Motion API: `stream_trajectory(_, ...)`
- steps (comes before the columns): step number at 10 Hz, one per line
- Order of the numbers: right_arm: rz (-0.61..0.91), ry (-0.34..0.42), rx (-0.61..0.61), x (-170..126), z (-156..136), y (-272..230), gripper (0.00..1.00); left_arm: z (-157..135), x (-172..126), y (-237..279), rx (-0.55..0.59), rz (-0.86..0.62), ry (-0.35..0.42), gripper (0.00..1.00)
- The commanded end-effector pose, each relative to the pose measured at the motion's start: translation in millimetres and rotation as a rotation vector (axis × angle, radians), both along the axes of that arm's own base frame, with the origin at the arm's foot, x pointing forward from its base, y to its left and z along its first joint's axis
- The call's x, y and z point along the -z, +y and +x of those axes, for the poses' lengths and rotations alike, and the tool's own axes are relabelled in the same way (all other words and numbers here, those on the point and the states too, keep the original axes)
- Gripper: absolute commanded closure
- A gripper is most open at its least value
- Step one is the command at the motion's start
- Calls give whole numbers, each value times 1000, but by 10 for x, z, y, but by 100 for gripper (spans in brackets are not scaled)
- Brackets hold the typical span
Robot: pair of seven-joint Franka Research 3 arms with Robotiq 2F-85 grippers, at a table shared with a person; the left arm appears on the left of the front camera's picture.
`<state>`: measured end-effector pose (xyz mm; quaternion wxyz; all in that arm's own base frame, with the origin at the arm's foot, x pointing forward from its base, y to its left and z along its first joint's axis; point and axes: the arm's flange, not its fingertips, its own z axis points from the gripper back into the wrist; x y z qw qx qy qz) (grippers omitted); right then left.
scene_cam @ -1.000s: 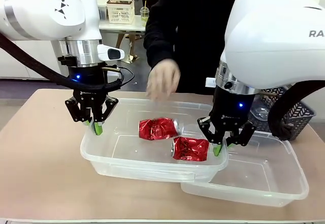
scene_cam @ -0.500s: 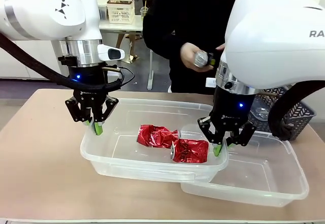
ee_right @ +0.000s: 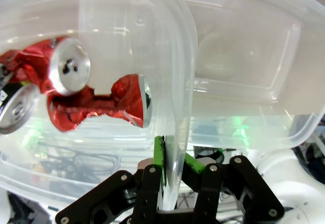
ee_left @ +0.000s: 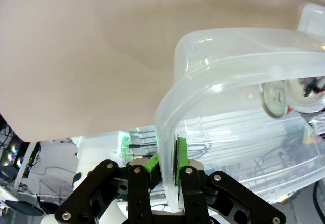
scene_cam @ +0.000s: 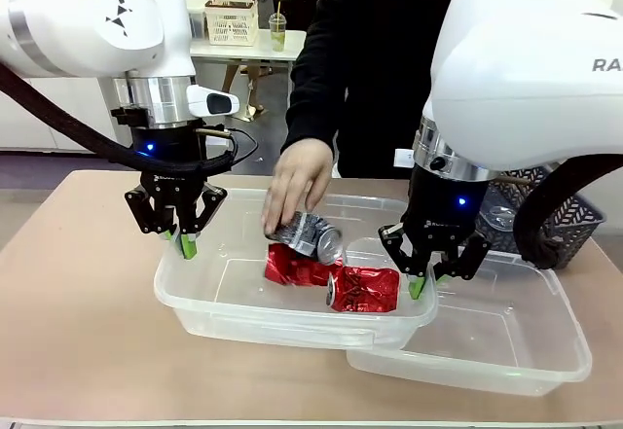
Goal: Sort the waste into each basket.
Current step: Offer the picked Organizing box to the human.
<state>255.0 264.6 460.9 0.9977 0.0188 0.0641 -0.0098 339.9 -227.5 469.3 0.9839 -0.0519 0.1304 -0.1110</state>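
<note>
Silver crushed can [scene_cam: 308, 233] is in the person's hand [scene_cam: 300, 182], tilted and just inside the far side of the left clear tub [scene_cam: 195, 298]. It sits right above one of the red cans, though contact between them is hard to call. Two crushed red cans are down in that tub: one [scene_cam: 292, 268] mid-floor and one [scene_cam: 368, 289] just to its right, nearer the right wall, and the pair lie touching.

The left fingers [scene_cam: 188, 245] are pinched narrow on the tub's left rim, and the left wrist view shows the green pads [ee_left: 181, 160] squeezing the clear wall between them. The right fingers [scene_cam: 417, 287] are clamped on the same tub's right rim. In the right wrist view, a pad [ee_right: 159, 158] is pressed against the plastic with the red cans just beyond the wall.

That tub's right end overlaps the left edge of the second clear tub [scene_cam: 545, 371], which sits near right on the desk [scene_cam: 68, 332]. A dark lattice basket [scene_cam: 576, 217] stands far right.
</note>
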Motion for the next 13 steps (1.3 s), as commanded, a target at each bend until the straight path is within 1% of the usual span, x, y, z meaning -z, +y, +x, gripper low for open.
stream_trajectory(1,-10,11,-26,27,24,36,94,-19,-14,-6,5,1,-3,93)
stream_trajectory(11,-10,11,-26,27,24,36,94,-19,-14,-6,5,1,-3,93)
stream_trajectory(12,0,0,0,0,0,0,94,0,0,0,0,0,0,93)
stream_trajectory(13,19,-37,-34,-189,139,46,94,108,-252,-11,-6,8,-42,93)
